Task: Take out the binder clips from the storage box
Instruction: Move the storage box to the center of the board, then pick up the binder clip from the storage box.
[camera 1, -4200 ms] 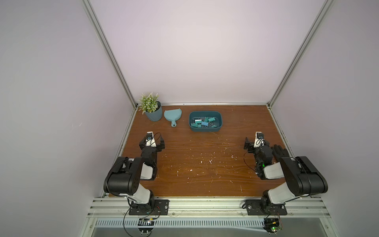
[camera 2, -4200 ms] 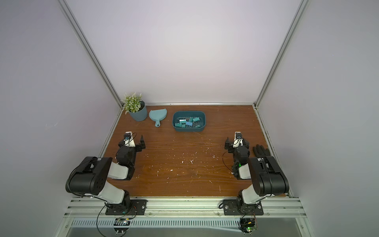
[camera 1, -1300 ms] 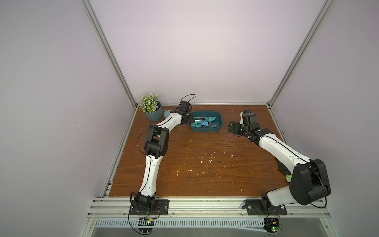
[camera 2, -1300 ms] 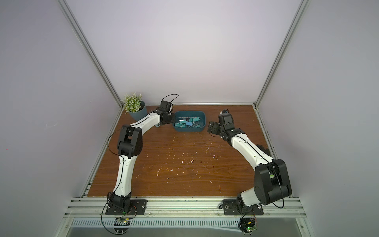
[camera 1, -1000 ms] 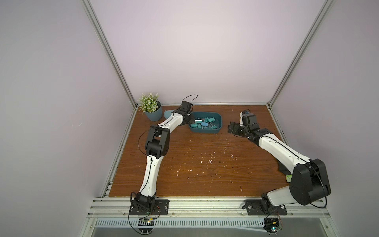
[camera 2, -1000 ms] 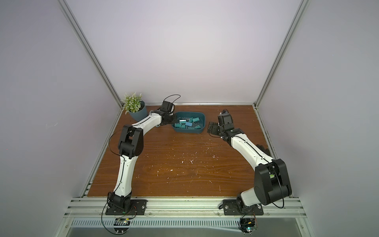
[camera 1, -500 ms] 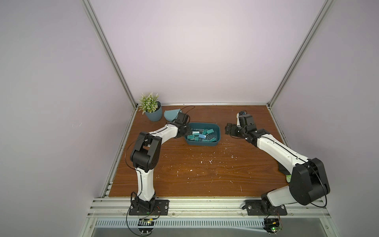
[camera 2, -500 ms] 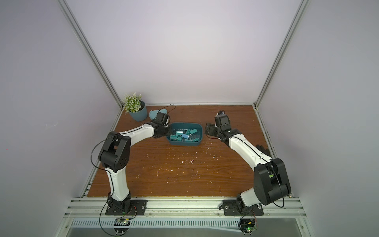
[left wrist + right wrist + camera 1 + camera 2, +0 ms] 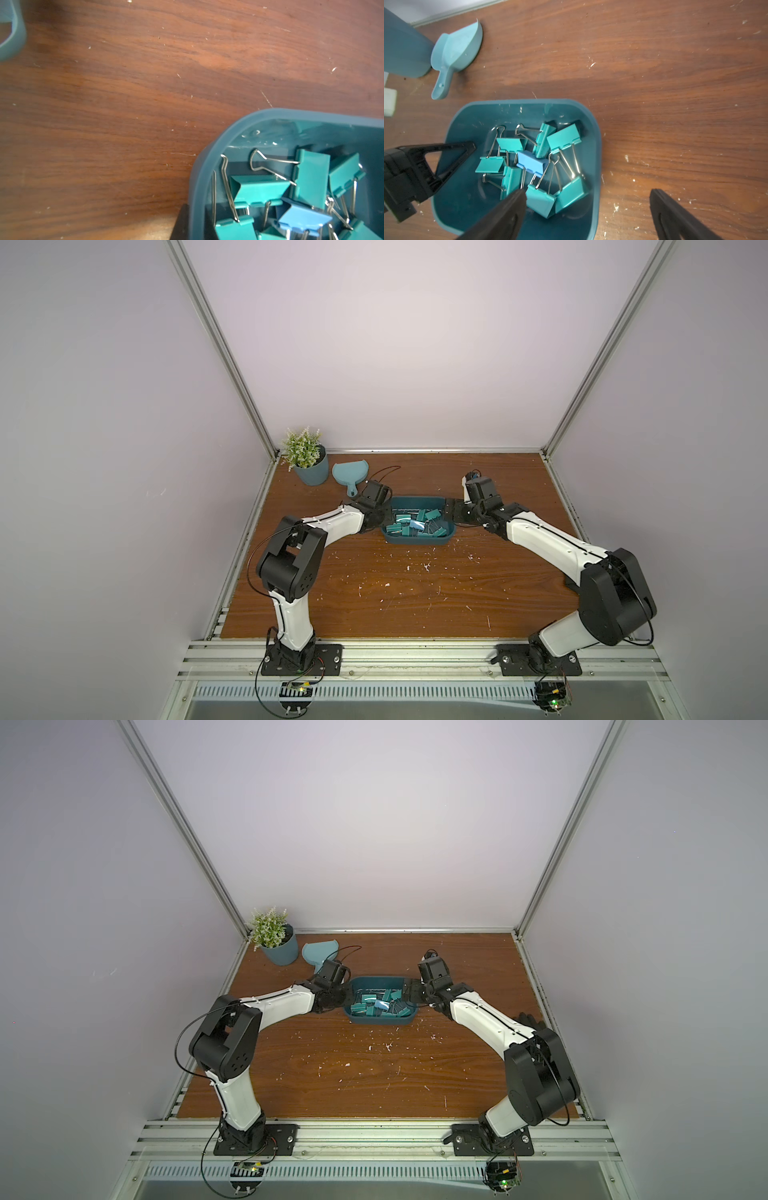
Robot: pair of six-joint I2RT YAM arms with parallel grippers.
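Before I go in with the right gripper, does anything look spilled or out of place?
Nothing spilled: the binder clips all lie inside the storage box, tangled in one heap with handles interlocked, so one may drag others. Small white specks litter the table. The left gripper pinches the box's wall.

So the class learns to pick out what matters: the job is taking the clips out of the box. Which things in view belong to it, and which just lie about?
Job in hand: clips; box; left tool, shut on the box's wall; right tool, open.
Lying about: plant pot; dustpan.
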